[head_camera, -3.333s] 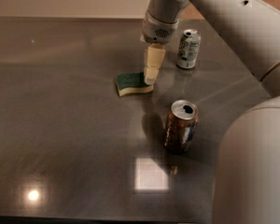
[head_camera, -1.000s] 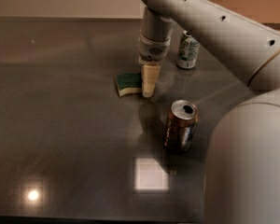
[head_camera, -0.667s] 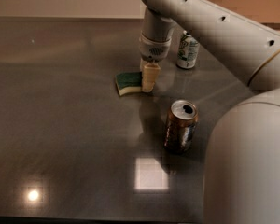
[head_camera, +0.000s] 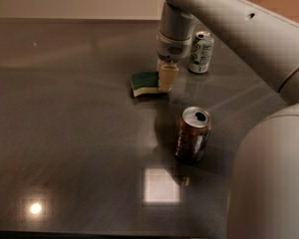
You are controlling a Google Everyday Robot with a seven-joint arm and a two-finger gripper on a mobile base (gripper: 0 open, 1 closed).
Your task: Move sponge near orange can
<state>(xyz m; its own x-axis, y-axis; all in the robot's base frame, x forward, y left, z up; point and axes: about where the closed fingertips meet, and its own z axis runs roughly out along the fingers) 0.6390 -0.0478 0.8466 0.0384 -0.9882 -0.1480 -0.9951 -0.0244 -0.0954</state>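
The sponge (head_camera: 144, 82), dark green on top with a pale yellow layer below, is at the middle back of the dark table (head_camera: 65, 123). My gripper (head_camera: 167, 76) comes straight down on the sponge's right end, and its pale fingers (head_camera: 166, 74) are closed on that end. The sponge sits at or just above the table top, with a shadow under it. The orange can (head_camera: 193, 135) stands upright in front of and to the right of the sponge, about a can's height away. It is copper-coloured, with a silver top and an open tab hole.
A white-and-green can (head_camera: 201, 52) stands upright just right of and behind the gripper, close to the wrist. My large pale arm (head_camera: 269, 133) fills the right side and the lower right corner. Bright light reflections lie on the table near the front.
The gripper has come down onto the sponge's right end and closed on it. The sponge has shifted slightly right and back with it. Both cans stay put.
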